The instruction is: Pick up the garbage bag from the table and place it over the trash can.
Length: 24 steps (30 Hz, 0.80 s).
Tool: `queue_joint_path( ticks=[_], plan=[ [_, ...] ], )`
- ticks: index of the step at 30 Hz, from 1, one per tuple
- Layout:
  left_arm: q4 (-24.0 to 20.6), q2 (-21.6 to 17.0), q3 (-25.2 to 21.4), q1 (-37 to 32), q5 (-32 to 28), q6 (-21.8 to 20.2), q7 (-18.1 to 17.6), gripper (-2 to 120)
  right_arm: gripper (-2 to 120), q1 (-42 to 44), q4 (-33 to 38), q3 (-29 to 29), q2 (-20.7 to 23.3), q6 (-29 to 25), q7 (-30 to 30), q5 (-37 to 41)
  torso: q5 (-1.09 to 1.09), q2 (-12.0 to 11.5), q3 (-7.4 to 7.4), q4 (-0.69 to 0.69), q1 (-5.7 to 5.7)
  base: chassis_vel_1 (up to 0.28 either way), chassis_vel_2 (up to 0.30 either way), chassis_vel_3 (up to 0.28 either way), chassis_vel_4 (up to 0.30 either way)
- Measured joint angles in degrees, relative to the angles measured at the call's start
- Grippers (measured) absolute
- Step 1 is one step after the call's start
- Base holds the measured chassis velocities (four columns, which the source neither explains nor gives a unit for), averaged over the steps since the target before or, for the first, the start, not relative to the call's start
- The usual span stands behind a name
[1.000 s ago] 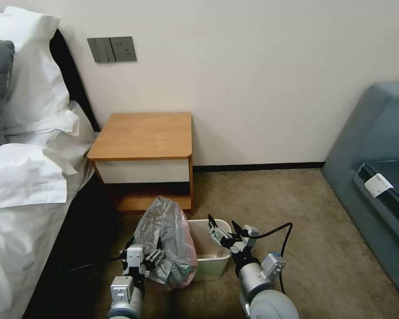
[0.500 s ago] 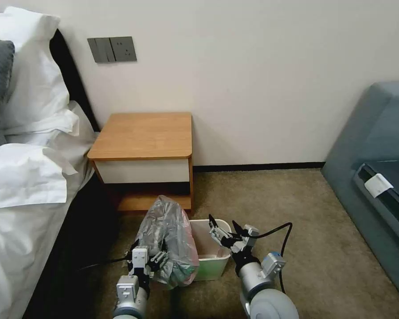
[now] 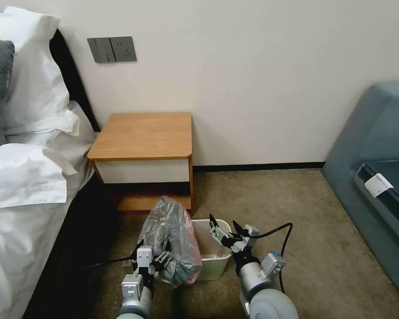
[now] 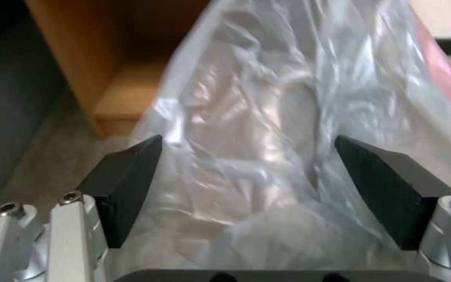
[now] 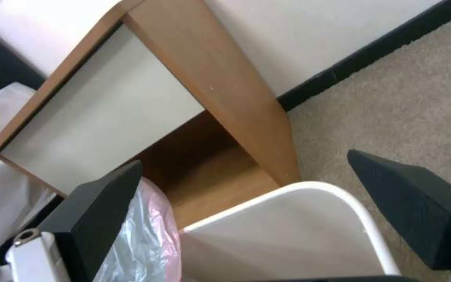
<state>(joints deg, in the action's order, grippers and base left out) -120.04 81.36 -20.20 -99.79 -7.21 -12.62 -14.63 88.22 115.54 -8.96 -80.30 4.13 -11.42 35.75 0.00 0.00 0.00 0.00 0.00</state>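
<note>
Two arms are working low in the frame, in front of the nightstand, a square one with an orange-brown top standing at centre-left against the wall, its top bare. Below it, at lower centre, the cream trash can is sitting on the carpet with its opening uncovered on the side nearer the right arm. The garbage bag, crinkly grey plastic with a pinkish edge, is bulging up over the can's left rim rather than spanning the mouth. Over the last second the left gripper has been sliding rightward toward the can, carrying the bag with it, so the plastic is now reaching further across the rim; that looks like progress toward draping it, not a finished cover. In the left wrist view its fingers are spread wide with plastic billowing between them. The right gripper is hovering at the can's right rim, fingers released.
</note>
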Motion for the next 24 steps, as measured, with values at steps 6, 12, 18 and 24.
queue_joint_path(
  ticks=[6, 12, 18, 24],
  plan=[
    [-1.1, -0.4, -1.5, 0.9, -2.1, -1.4, -0.8, 82, 100, -0.1, -0.3, 0.3, -0.2, -0.1, 0.0, -0.2, 0.0, 0.0, 0.0, 0.0, 0.0, 0.0, 0.0, 0.0, 0.0],
    [0.0, -0.7, -2.0, 2.5, -4.2, -2.5, -0.8, 82, 100, 0.0, -0.4, 0.3, -0.1, -0.1, 0.0, -0.3, 0.0, 0.0, 0.0, 0.0, 0.0, 0.0, 0.0, 0.0, 0.0],
    [0.0, -0.5, -1.2, 3.4, -6.0, -4.3, -0.8, 82, 100, 0.3, -0.6, 0.0, -0.1, -0.3, 0.1, -0.5, 0.0, 0.0, 0.0, 0.0, 0.0, 0.0, 0.0, 0.0, 0.0],
    [0.1, -0.6, -0.8, 3.0, -6.2, -4.8, -0.8, 73, 100, 0.0, -1.1, 0.3, -0.6, -0.5, 0.2, -0.8, 0.0, 0.0, 0.0, 0.0, 0.0, 0.0, 0.0, 0.0, 0.0]
  ],
)
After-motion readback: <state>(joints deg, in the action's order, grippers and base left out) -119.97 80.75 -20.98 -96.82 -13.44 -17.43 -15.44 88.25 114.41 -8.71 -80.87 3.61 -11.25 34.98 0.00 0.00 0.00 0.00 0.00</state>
